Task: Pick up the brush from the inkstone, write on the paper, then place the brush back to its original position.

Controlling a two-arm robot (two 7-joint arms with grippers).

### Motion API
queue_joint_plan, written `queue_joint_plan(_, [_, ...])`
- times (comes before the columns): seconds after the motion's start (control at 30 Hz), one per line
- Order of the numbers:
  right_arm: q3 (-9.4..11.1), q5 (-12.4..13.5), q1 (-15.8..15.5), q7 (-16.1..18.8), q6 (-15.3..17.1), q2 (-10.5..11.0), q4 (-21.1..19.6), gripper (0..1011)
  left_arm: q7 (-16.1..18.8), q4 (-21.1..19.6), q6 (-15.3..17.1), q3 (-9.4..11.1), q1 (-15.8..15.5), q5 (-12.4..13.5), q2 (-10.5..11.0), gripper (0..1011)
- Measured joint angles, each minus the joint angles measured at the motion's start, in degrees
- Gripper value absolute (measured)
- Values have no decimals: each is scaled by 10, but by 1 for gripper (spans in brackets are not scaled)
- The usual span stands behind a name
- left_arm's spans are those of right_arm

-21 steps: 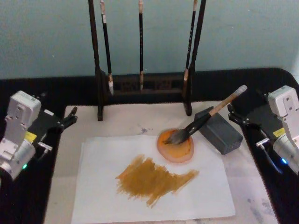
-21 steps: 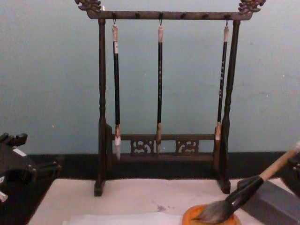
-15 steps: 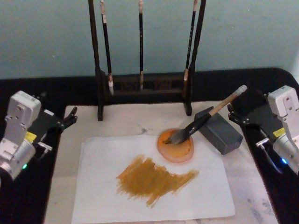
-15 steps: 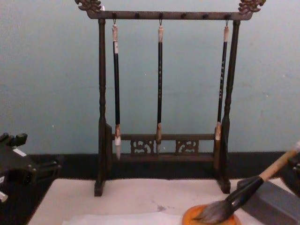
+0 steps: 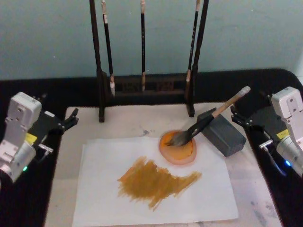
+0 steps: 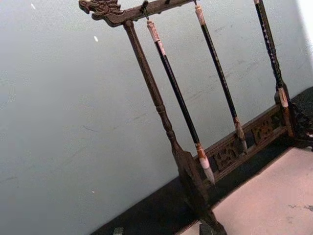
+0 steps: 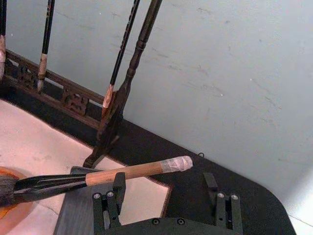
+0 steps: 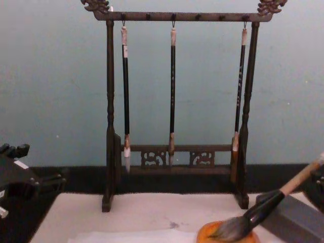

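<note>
The brush (image 5: 208,118) lies at rest, its grey tuft in the round orange inkstone (image 5: 182,153) and its black shaft leaning on a grey block (image 5: 227,137). Its tan handle points toward my right gripper (image 5: 236,117), which stands open just right of the end cap, holding nothing. In the right wrist view the brush (image 7: 127,172) lies just beyond the open right gripper (image 7: 164,188). The white paper (image 5: 99,189) carries a broad orange-brown smear in its middle. My left gripper (image 5: 72,118) is open at the mat's far left corner, away from the brush.
A dark wooden rack (image 5: 142,87) with three thin hanging brushes stands at the back of the cream mat (image 5: 128,125). Black tabletop borders the mat on both sides, under the arms. The grey block sits right of the inkstone, touching the paper's corner.
</note>
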Motion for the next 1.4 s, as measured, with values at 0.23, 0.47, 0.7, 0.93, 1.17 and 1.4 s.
queue_joint_plan(0.23, [0,0,0,0,0,0,0,1000,0,0,0,0,0,0,0,1010])
queue_joint_plan(0.47, [0,0,0,0,0,0,0,1000,0,0,0,0,0,0,0,1010])
queue_joint_plan(0.7, [0,0,0,0,0,0,0,1000,0,0,0,0,0,0,0,1010])
queue_joint_plan(0.93, [39,69,-24,43,30,1,-54,1000,0,0,0,0,0,0,0,1010])
queue_joint_plan(1.17, [125,231,-84,88,101,-7,-126,1000,0,0,0,0,0,0,0,1010])
queue_joint_plan(1.4, [213,423,-127,90,218,-49,-149,1000,0,0,0,0,0,0,0,1010])
